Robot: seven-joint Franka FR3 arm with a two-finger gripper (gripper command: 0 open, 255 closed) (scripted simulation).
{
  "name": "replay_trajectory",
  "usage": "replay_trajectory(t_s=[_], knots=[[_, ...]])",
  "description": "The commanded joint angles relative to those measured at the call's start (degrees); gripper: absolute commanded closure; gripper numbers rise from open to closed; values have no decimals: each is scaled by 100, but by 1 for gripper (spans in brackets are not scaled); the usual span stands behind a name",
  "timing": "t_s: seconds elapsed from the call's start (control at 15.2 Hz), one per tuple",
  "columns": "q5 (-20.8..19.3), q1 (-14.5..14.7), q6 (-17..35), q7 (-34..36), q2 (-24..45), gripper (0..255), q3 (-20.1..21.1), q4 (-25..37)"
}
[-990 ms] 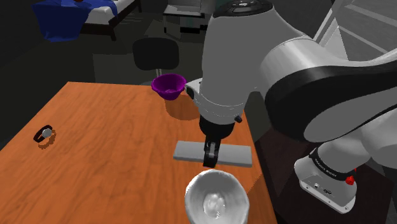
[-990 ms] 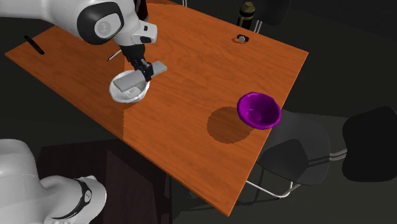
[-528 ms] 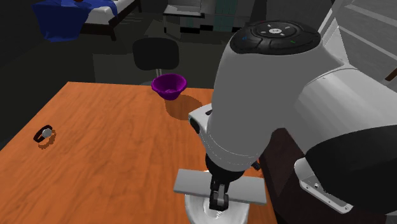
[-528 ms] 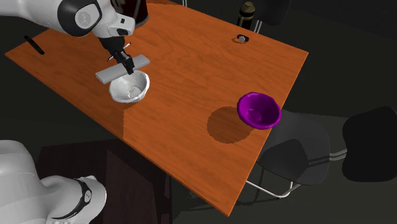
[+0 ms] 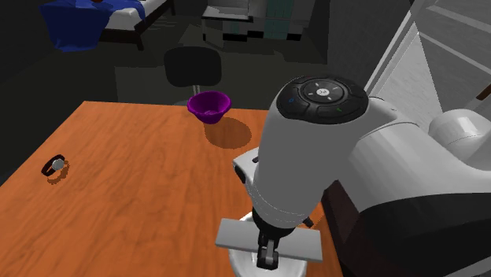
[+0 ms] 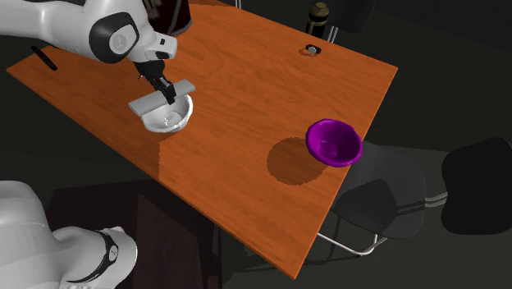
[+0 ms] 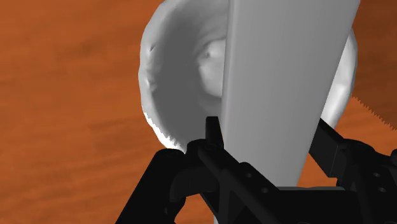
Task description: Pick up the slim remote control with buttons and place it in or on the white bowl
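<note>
Right at the hand, the black gripper (image 7: 270,137) is closed on the grey remote control (image 7: 286,76). One finger presses each long side, near the middle of the remote. No buttons show on it; it looks like a plain flat slab.

Just under the remote sits the white bowl (image 7: 178,83). The remote's long way runs straight across the bowl, and it lies flat. It looks longer than the bowl is wide, so I think it will end up resting on the rim and not down inside. In the shoulder view the gripper (image 5: 267,252) points down, the remote (image 5: 233,233) stretches from side to side, and the bowl (image 5: 240,266) peeks out below it. I cannot tell if the remote touches the rim yet.

Half a second ago the remote hung higher over the bowl. A full second ago it was already above the bowl, higher than now. Now it is lower and right over the bowl, so the next move is a small drop and then letting go.

In the second exterior view the gripper (image 6: 166,92), remote (image 6: 148,104) and bowl (image 6: 168,121) are close together on the wooden table (image 6: 262,90).

Farther off stands a purple bowl (image 5: 208,105), well apart from the hand. A black chair (image 5: 191,67) is behind it.
</note>
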Motion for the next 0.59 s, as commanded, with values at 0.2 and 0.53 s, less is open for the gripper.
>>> replay_trajectory(t_s=[0.2, 0.53], knots=[[-199, -23, 460, 162, 324, 255, 71, -173], [-200, -21, 460, 162, 324, 255, 70, -173]])
